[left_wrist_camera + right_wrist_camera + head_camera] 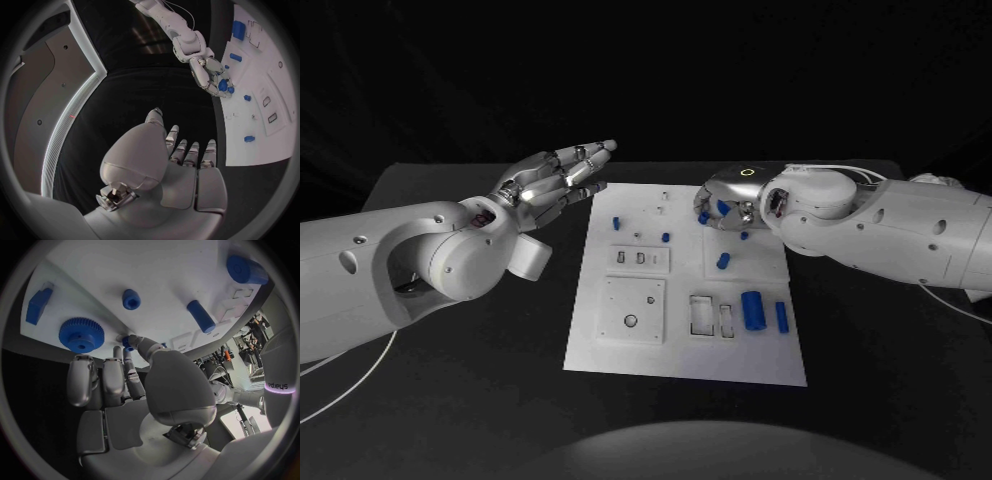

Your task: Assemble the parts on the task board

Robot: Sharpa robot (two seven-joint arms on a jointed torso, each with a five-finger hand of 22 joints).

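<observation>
the black table point(459, 400) carries the white board point(687, 355) in its middle, long side running away from the robot. the left hand point(557, 185) hangs above the table just off the board's far left corner, palm sideways, fingers straight and lying close side by side, holding nothing; the left wrist view shows the same flat, bare palm point(181, 175). the right hand point(733, 200) is down over the board's far right part, fingers curled downward, and the right wrist view shows a fingertip and the thumb meeting on a small blue peg point(127, 343) at the board surface. beside it there lie a blue gear point(81, 334), a short blue pin point(131, 299) and a longer blue cylinder point(200, 316). nearer the robot, two blue cylinders point(753, 311) lie side by side on the board's right half.
</observation>
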